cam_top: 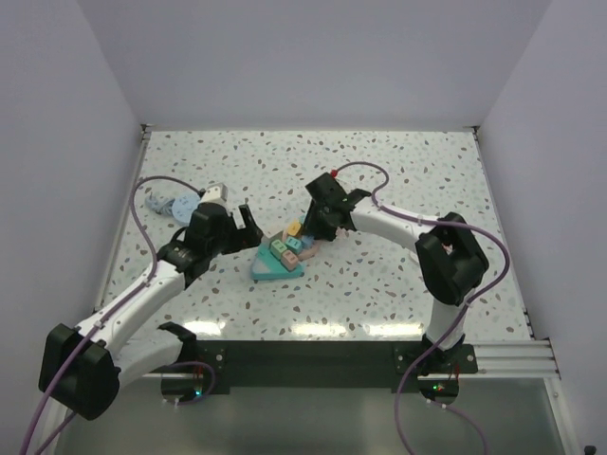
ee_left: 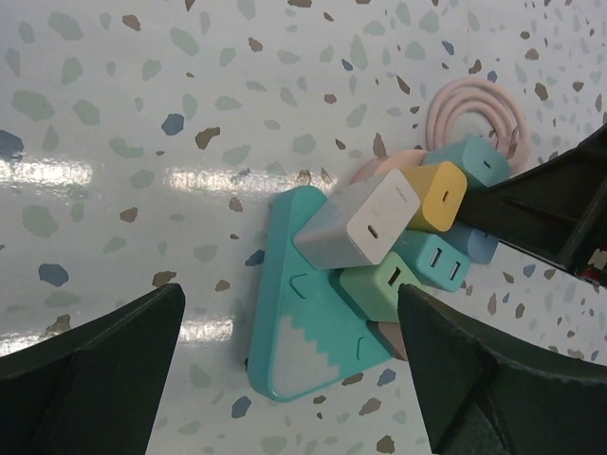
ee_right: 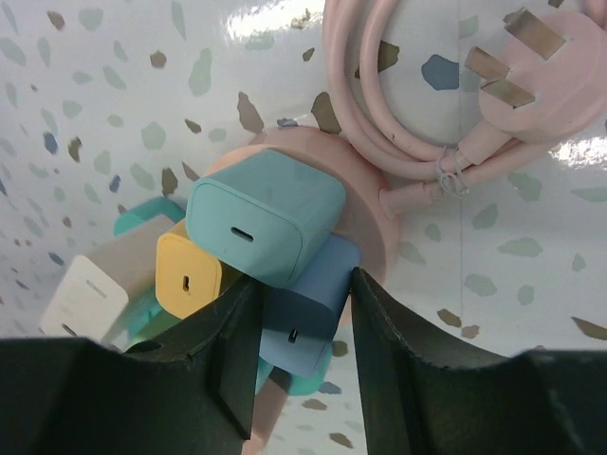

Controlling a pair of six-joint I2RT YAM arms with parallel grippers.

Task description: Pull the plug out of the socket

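Observation:
A teal triangular socket [cam_top: 272,269] and a pink round socket [ee_right: 372,223] lie joined mid-table with several plugs stuck in them. My right gripper [ee_right: 302,282] is shut on the blue plug [ee_right: 305,327], one finger on each side of it. Beside it stand a mint plug [ee_right: 266,213], a yellow plug [ee_right: 190,275] and a white plug [ee_right: 85,299]. My left gripper [ee_left: 291,294] is open above the teal socket [ee_left: 303,351], jaws wide apart and touching nothing. The white plug [ee_left: 360,223] and a green plug [ee_left: 384,284] sit just beyond it.
The pink socket's cable [ee_right: 379,95] is coiled beside it, ending in a pink three-pin plug [ee_right: 541,90]. A pale blue coiled object [cam_top: 171,204] lies at the left near the wall. White walls close the table on three sides.

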